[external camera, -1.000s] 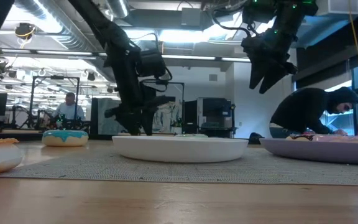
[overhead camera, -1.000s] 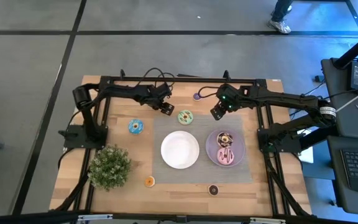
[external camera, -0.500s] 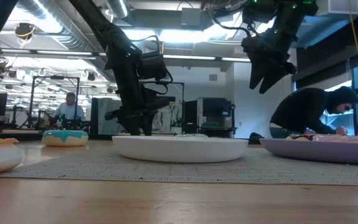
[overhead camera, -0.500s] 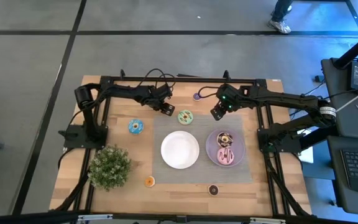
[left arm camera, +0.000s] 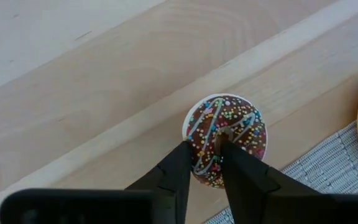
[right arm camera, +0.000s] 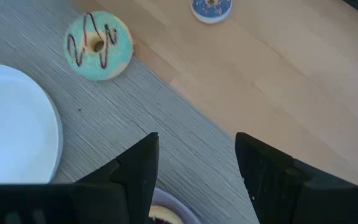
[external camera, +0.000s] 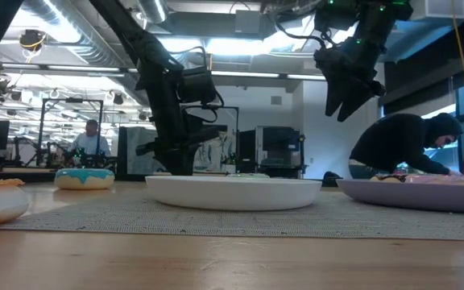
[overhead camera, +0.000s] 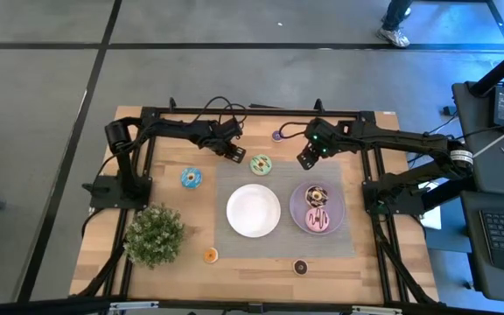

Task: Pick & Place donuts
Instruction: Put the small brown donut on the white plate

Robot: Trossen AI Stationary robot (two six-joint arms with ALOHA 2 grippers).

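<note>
A brown sprinkled donut (left arm camera: pixel 229 127) lies flat on the bare wood just off the grey mat's far left corner. My left gripper (left arm camera: pixel 205 144) is shut on it, and in the high view that gripper (overhead camera: pixel 234 151) hides it. The green donut (overhead camera: pixel 261 164) lies on the mat, and the blue donut (overhead camera: pixel 192 178) lies on the wood to its left. More donuts lie in the purple plate (overhead camera: pixel 297 219). My right gripper (overhead camera: pixel 305 159) hangs open above the mat, holding nothing. My left gripper has the donut's ring (left arm camera: pixel 205 163) between its two fingers. One finger (left arm camera: pixel 232 163) reaches into the hole and the other (left arm camera: pixel 180 167) stands outside the rim. The fingers come from above, slanting down. The donut lies flat on the wood.
An empty white plate (overhead camera: pixel 253 210) sits mid-mat. Tiny donuts lie apart: purple (overhead camera: pixel 277 136) at the far edge, orange (overhead camera: pixel 210 255) and brown (overhead camera: pixel 301 267) near the front. A potted plant (overhead camera: pixel 154 234) stands front left. People show in the room beyond.
My left gripper has stayed over the brown sprinkled donut and has shut on its ring. The donut has not moved from the wood.
</note>
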